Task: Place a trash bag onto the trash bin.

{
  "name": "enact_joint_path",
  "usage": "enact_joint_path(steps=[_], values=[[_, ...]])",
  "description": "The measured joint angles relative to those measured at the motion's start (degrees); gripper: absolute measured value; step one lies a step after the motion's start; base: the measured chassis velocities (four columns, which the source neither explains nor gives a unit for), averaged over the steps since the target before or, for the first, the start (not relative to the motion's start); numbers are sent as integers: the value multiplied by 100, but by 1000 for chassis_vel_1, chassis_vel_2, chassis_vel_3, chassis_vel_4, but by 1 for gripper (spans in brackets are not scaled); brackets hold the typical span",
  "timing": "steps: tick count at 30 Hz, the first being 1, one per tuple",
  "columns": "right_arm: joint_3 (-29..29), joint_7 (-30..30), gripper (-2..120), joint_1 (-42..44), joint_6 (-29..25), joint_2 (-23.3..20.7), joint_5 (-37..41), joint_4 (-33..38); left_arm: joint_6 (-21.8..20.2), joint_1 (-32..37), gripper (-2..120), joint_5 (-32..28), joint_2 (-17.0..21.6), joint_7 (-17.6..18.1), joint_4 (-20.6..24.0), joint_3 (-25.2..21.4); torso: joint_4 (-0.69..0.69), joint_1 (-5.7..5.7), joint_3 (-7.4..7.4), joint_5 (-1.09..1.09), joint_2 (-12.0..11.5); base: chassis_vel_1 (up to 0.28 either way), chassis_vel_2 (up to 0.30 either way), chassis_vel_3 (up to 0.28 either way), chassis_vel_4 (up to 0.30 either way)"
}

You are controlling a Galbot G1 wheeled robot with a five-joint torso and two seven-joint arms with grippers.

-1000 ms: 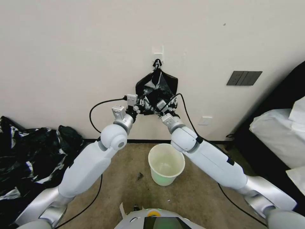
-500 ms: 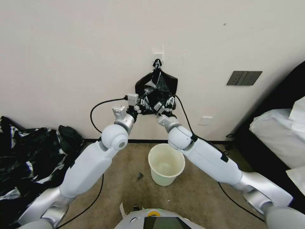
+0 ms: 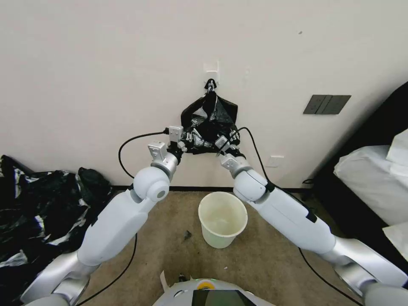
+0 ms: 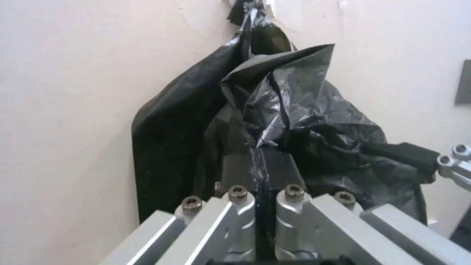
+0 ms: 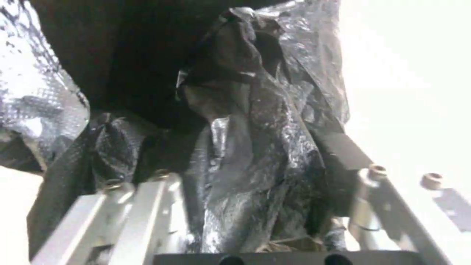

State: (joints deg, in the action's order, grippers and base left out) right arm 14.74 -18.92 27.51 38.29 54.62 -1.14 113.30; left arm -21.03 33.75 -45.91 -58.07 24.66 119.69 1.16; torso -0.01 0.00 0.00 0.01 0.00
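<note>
The crinkled glossy black trash bag hangs from a wall hook [image 3: 210, 83]. In the left wrist view my left gripper [image 4: 260, 162] is shut on a fold of the trash bag [image 4: 304, 110]. In the head view the left gripper [image 3: 192, 138] is at the bag's lower left edge and my right gripper [image 3: 224, 140] at its lower right. In the right wrist view the right gripper [image 5: 235, 147] is open, with the bag's plastic [image 5: 255, 165] bunched between its fingers. The cream trash bin [image 3: 219, 241] stands on the carpet below.
A big heap of black and silvery plastic [image 3: 34, 212] lies on the floor at the left. White bedding [image 3: 374, 170] on dark furniture fills the right side. A dark switch plate [image 3: 326, 104] and a socket [image 3: 274, 161] are on the wall. A small scrap [image 3: 187, 234] lies beside the bin.
The right arm swung left toward the bag's middle half a second ago, then moved back right to the lower right edge. The left arm barely moved and kept its hold.
</note>
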Motion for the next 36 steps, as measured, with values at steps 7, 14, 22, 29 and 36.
enact_joint_path(steps=[7, 14, 22, 29, 36], values=[[-437, -88, 18, 249, -471, -9, 86, -8, 0, 24, 0, 49, -24, -54, -32, 26, 1, 0, 0, -1, 0, 0, 0, 0, 0], [-913, -440, 6, 561, -1056, 56, 976, -54, 8, 68, 0, 62, -21, -55, -50, 27, 1, 0, 0, -1, 0, 0, 0, 0, 0], [-1312, -752, 0, 987, -2745, 251, 3722, -18, 117, 121, 0, -74, -17, -59, -49, 16, 0, 0, 0, -1, 0, 0, 0, 0, 0], [-1967, -752, 0, 1300, -3417, 405, 5745, 364, 411, 169, 0, -321, 129, -92, -42, -64, 1, 0, 0, -2, 0, 0, 0, 0, 0], [-2725, -760, 0, 1779, -3450, 394, 7517, 890, 799, 445, 0, -1076, 247, -87, 128, -253, 0, 0, -1, -1, 0, 0, 0, 0, 0]])
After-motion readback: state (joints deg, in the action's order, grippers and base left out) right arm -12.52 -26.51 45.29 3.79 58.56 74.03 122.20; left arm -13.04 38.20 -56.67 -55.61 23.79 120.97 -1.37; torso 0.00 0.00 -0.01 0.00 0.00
